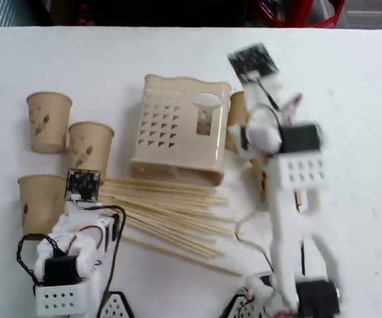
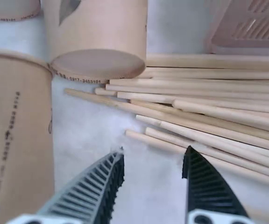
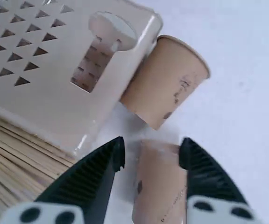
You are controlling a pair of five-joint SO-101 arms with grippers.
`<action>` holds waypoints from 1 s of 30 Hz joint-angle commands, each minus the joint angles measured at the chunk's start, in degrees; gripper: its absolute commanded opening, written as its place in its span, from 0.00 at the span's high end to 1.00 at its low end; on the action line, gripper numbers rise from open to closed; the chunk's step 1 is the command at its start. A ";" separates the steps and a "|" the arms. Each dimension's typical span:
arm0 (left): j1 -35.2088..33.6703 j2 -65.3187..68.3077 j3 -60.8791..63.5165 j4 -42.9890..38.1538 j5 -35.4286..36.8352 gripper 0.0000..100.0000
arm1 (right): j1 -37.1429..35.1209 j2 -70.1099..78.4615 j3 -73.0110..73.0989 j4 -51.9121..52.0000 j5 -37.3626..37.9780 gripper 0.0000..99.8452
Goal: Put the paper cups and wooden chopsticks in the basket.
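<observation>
Judged step: gathering the paper cups, starting with the pair by the table's right side; nothing lifted yet.

Standing at mid-table, the basket point(image 1: 171, 126); in front of it, toward the near edge, a loose spread of chopsticks point(image 1: 171, 215); near the left edge, three cups point(image 1: 48, 122); just right of the basket, two more.

Right gripper point(image 3: 151, 144): spread wide, at the nearer cup point(image 3: 158, 186); cannot tell whether it is down around the cup or still above, or whether either jaw touches it; not clamped, by the look of it. Beyond, the farther cup point(image 3: 167, 88), tilted against the basket's wall beside the handle hole.

Left gripper point(image 2: 153, 156): parted fairly wide, holding nothing, low over bare table point(image 1: 350, 86) toward the near-left corner, just short of the chopstick ends, with cups close on one side.

Next, probably: lower around the nearer cup if not already down, and close gently, since thin paper likely buckles under a hard squeeze; lift straight up so as not to knock the farther cup; carry over the basket's rim and let go inside. For the sticks later, likely a low approach and a pinch across a few at a time.
</observation>
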 commanded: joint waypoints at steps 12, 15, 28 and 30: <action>-0.31 -0.66 -0.18 0.09 0.00 0.79 | -9.10 45.05 -45.01 4.70 -10.11 0.76; -0.31 -0.66 -0.18 0.09 0.00 0.79 | -9.45 46.81 -47.91 6.46 -10.02 0.76; -0.31 -0.66 -0.18 0.09 0.00 0.79 | -7.60 45.41 -48.00 13.93 -8.09 0.76; -0.31 -0.66 -0.18 0.09 0.00 0.79 | -7.87 44.00 -46.95 13.67 -7.74 0.76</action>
